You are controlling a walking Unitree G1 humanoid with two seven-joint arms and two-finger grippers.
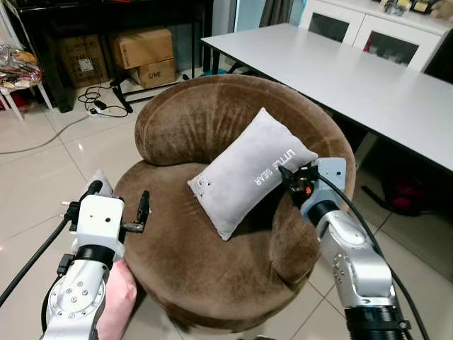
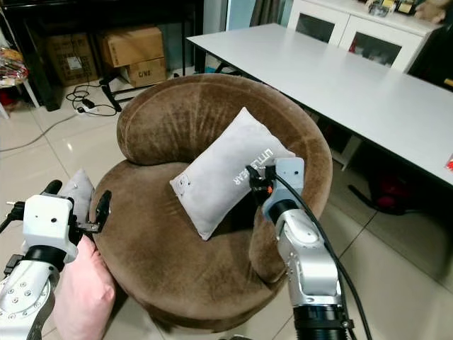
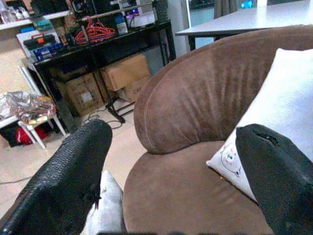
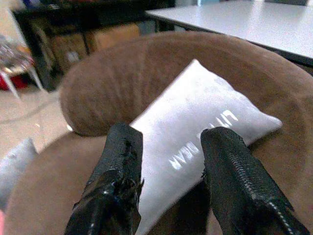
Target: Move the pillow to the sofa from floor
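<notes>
Pillow of grey rectangular fabric (image 1: 248,173) leans on the round brown velvet sofa's (image 1: 177,262) back edge; right hand (image 1: 296,180), spread, should withdraw straight; left hand (image 1: 120,205) spread.

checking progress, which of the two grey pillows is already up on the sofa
The pillow printed LITTLE BEAR, leaning on the brown sofa by the right gripper. The other grey pillow is low beside the left gripper.
</notes>
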